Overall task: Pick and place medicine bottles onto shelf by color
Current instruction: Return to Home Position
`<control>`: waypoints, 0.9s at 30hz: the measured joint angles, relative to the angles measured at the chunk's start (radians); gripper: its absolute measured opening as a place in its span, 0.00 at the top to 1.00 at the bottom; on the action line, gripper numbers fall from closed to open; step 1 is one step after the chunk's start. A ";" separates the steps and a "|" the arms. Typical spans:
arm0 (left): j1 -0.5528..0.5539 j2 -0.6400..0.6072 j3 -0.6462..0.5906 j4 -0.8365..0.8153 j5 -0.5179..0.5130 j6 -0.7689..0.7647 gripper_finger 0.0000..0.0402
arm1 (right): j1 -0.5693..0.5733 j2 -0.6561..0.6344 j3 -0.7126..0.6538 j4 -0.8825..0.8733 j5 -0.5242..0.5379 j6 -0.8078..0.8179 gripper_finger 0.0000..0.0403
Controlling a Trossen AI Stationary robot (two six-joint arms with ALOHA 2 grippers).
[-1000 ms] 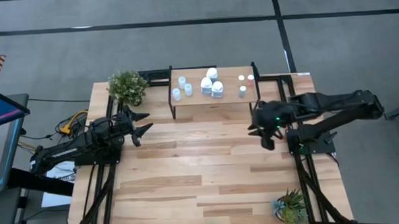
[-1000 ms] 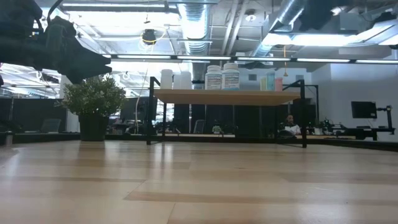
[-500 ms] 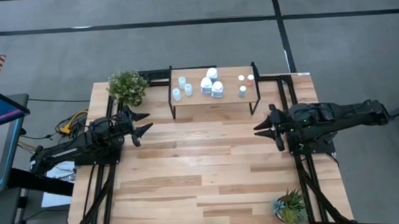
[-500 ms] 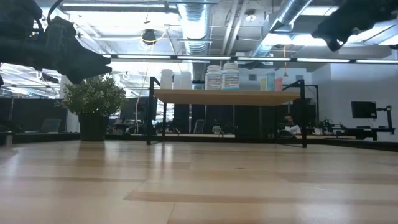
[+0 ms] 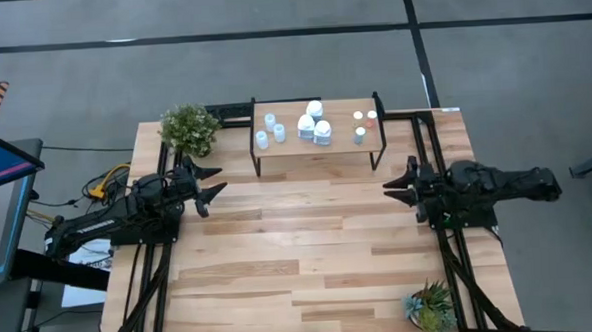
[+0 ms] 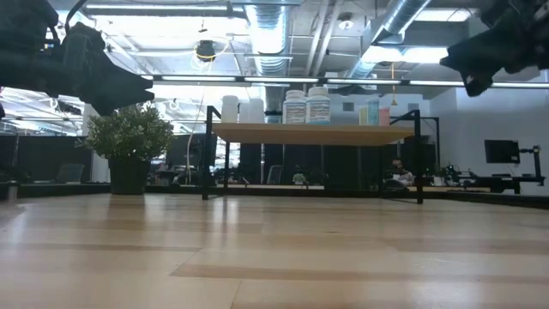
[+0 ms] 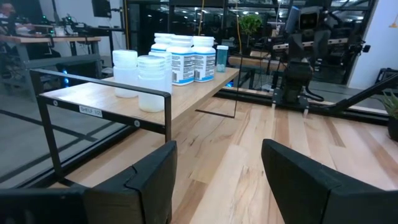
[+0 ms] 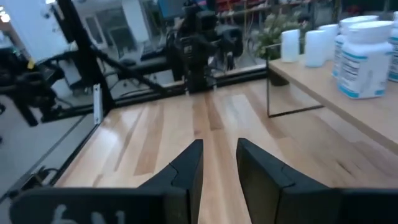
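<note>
The shelf (image 5: 315,145) stands at the table's far edge on thin black legs. Medicine bottles stand on its top: larger white ones (image 5: 314,122) in the middle, pale-blue ones (image 5: 270,134) to their left and small coloured ones (image 5: 364,124) to their right. My left gripper (image 5: 217,181) hovers level near the table's left edge. It is open and holds nothing, its fingers (image 7: 149,180) pointing toward the shelf. My right gripper (image 5: 397,188) hovers level near the right edge, below the shelf's right end in the high view. It is open by a narrow gap (image 8: 217,165) and holds nothing.
A leafy potted plant (image 5: 189,128) stands at the far left beside the shelf. A small succulent (image 5: 429,306) stands at the near right corner. The wooden tabletop (image 5: 300,251) lies bare between the two arms and toward the near edge.
My right arm has folded back toward the table's right edge and sunk. Its gripper has tipped from slanting down to level and has moved right and lower in the low view. The gap between its fingers looks the same. The left arm and the bottles have kept still.
</note>
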 joint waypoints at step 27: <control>0.000 0.000 0.000 0.000 0.000 0.000 0.45 | 0.008 -0.072 -0.246 0.277 0.041 -0.062 0.71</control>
